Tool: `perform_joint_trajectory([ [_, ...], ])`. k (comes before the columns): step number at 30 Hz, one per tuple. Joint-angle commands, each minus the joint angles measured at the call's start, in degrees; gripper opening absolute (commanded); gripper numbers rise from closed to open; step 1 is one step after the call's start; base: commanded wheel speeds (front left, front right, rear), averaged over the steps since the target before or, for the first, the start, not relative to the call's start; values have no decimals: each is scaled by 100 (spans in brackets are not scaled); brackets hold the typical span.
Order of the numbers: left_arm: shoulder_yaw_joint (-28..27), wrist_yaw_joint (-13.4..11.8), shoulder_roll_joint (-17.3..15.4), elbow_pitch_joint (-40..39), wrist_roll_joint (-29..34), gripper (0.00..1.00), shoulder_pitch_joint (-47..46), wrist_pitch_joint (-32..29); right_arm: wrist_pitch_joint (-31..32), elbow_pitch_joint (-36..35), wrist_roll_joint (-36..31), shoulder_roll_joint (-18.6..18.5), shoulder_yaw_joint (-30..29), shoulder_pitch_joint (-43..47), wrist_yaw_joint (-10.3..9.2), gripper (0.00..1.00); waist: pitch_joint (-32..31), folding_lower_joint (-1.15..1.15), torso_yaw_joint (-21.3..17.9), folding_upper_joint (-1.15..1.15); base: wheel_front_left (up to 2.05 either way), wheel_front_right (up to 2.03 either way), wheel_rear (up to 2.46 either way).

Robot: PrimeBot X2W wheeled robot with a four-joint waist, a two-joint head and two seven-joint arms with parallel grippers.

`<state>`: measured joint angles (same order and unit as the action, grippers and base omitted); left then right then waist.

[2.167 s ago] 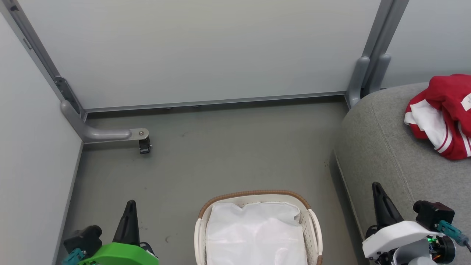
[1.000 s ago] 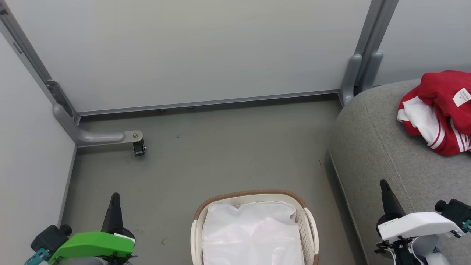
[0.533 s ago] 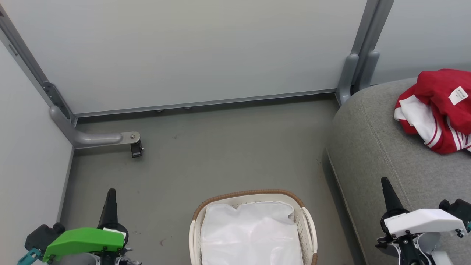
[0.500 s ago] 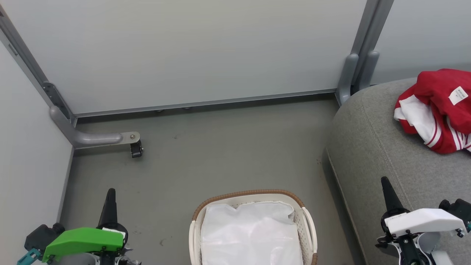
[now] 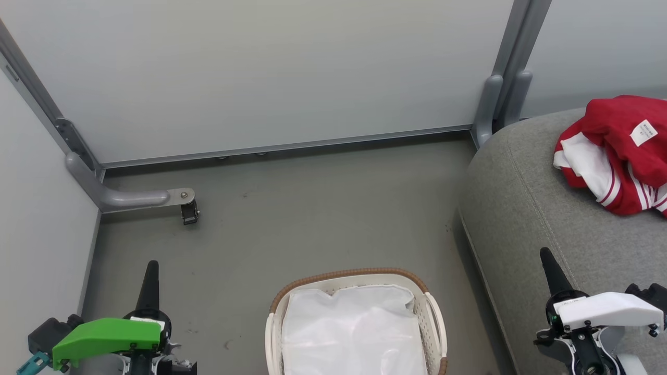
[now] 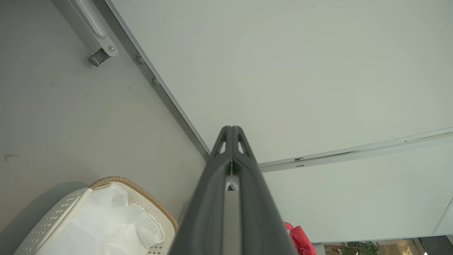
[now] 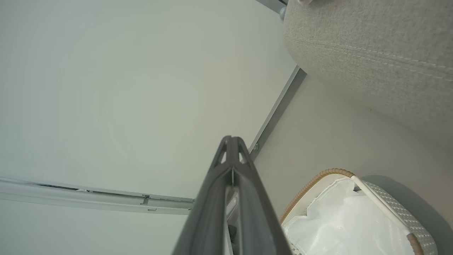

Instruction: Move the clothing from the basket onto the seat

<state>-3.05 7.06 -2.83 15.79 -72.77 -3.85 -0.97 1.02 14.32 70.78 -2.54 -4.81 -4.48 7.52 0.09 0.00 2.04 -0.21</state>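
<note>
Clothing [image 5: 620, 151], one red-and-white heap on the one grey seat [image 5: 526, 208], one basket [image 5: 354, 274] well apart, white sheet lining [image 5: 354, 333] inside, left gripper [image 5: 151, 266] and right gripper [image 5: 545, 255] both pinched together, empty, camera shifted since earlier, things unmoved.

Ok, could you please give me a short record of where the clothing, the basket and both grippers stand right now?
clothing: red and white, bunched up, lying on the seat
seat: grey cushion, to the right of the basket
basket: on the floor, lined with a white sheet, nothing red seen inside
left gripper: shut, empty, above the floor left of the basket
right gripper: shut, empty, over the seat's near part
task state: appears done
</note>
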Motion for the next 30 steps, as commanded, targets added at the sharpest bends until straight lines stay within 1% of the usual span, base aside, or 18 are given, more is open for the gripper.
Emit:
perform_joint_trajectory([
  [1,-38,29,-19,-61,-153,0,-139,-37,46,-45,149,-35,-25,-103,-3,0,0,0,-7,14,0,0,0],
  [30,-257,55,-19,-150,-1376,0,-237,-392,397,-42,1509,-45,-133,-172,-3,0,6,0,-129,18,0,0,0],
])
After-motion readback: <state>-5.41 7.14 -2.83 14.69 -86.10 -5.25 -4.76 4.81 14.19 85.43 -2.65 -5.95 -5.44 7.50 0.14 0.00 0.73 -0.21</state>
